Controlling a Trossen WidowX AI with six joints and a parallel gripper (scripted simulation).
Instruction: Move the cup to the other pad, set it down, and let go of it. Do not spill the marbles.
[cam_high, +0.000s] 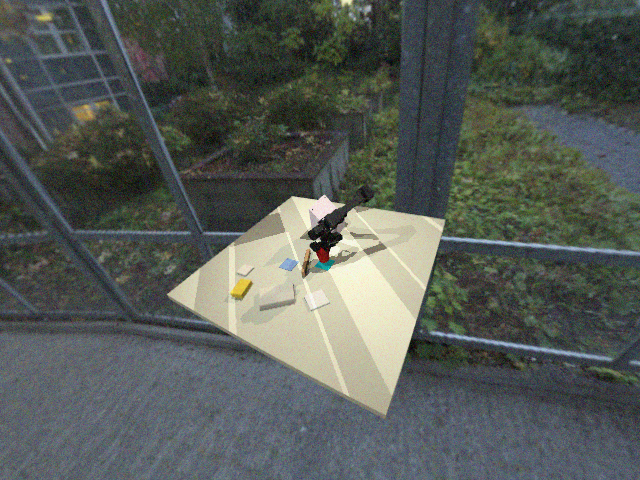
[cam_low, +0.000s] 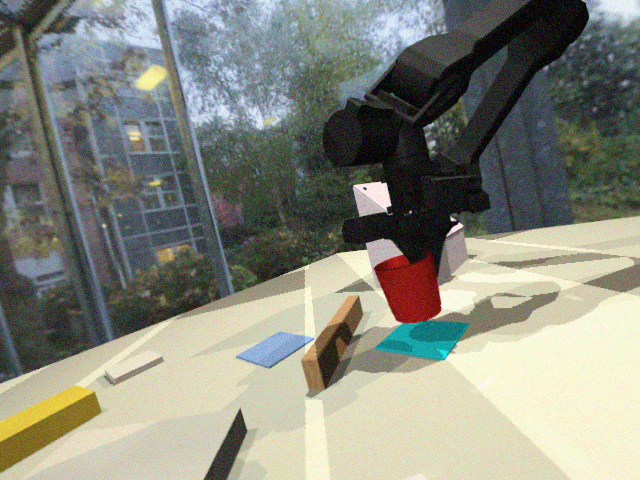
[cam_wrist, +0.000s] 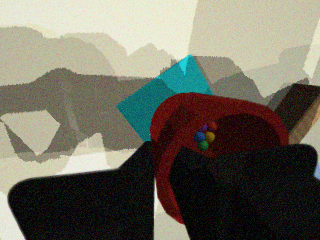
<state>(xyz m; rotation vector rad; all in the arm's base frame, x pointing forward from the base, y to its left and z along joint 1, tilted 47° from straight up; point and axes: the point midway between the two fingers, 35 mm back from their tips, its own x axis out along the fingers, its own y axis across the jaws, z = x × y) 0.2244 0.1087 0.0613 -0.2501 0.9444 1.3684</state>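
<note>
The red cup (cam_high: 323, 255) (cam_low: 410, 291) (cam_wrist: 170, 117) is slightly tilted and hangs a little above the teal pad (cam_high: 325, 266) (cam_low: 447, 343) (cam_wrist: 142, 102), over its back part in the exterior view. Several coloured marbles (cam_wrist: 204, 136) lie inside the cup. My gripper (cam_low: 426, 258) (cam_wrist: 156, 146) is shut on the cup's wall at the rim, one finger inside and one outside. The blue pad (cam_high: 288, 264) (cam_low: 275, 349) lies flat with nothing on it, on the other side of the wooden bar.
A brown wooden bar (cam_high: 306, 262) (cam_low: 334, 343) (cam_wrist: 299, 107) stands between the two pads. A yellow block (cam_high: 241, 288) (cam_low: 51, 421), a pale flat block (cam_high: 245, 270) (cam_low: 134, 366), a grey wedge (cam_high: 277, 297) and a white tile (cam_high: 316, 300) lie farther off. A pinkish house-shaped object (cam_high: 322, 205) (cam_low: 454, 250) stands behind the arm.
</note>
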